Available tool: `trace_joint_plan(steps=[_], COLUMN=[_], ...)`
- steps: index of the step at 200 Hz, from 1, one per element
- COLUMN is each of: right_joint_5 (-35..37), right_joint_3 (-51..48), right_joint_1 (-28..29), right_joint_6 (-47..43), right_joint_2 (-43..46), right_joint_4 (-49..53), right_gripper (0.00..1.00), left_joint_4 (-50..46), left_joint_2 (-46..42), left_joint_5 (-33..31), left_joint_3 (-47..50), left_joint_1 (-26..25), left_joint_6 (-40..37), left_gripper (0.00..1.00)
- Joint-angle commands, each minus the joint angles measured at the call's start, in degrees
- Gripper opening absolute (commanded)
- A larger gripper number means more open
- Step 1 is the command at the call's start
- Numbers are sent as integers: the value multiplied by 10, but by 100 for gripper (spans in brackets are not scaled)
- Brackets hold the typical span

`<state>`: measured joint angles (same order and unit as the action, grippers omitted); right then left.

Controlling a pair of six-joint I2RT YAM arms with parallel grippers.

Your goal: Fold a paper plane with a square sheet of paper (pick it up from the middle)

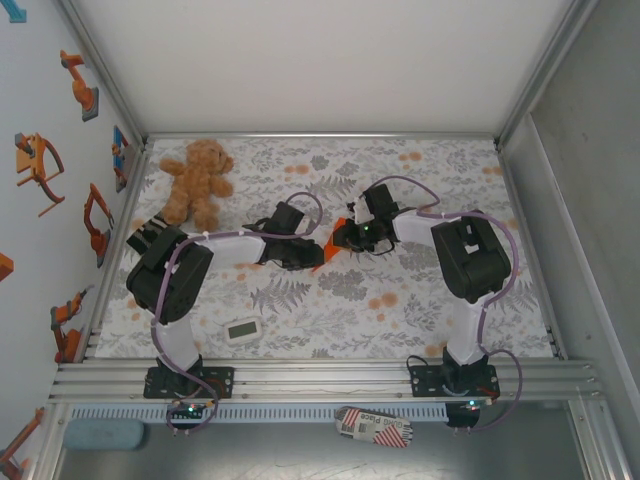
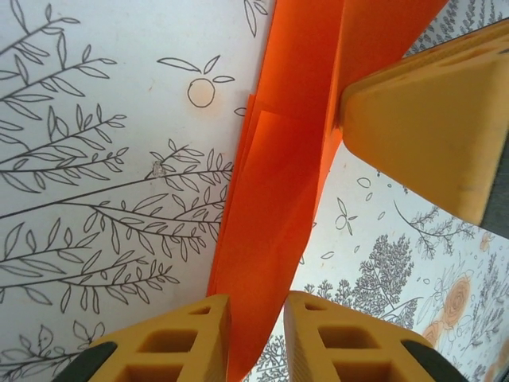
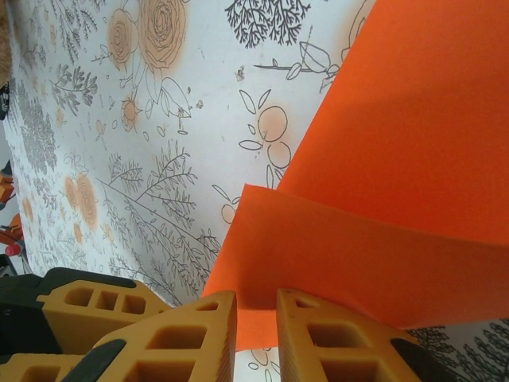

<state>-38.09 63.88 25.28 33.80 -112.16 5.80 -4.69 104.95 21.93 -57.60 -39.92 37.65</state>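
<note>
Mid-fold, the creased orange sheet of paper [image 2: 270, 199] sat right of the teddy bear [image 1: 197, 180], with the right gripper [image 3: 254, 326] part open at it, while the left gripper [image 2: 253, 334] had its 2 fingers astride it without clearly gripping, so the next crease probably needed a firm, aligned pinch.

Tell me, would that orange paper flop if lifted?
Probably floppy: the orange paper looks thin, its layers splaying apart. Likely very light, so a push should slide it over the tablecloth. Its creases may stiffen it slightly.
</note>
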Motion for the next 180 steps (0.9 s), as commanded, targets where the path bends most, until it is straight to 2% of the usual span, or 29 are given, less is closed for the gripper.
trace_joint_plan(steps=[1, 113, 180], right_joint_5=[6, 6, 8], right_joint_3=[11, 12, 14], right_joint_1=[2, 2, 2], right_joint_6=[-6, -7, -8], right_joint_2=[0, -3, -5], right_joint_4=[15, 16, 19], right_gripper=[20, 20, 20], left_joint_4=[-19, -25, -15], left_joint_2=[-23, 4, -17], left_joint_5=[-7, 0, 5], left_joint_3=[5, 9, 15], left_joint_1=[5, 5, 5], left_joint_6=[-19, -26, -33], left_gripper=[24, 21, 31])
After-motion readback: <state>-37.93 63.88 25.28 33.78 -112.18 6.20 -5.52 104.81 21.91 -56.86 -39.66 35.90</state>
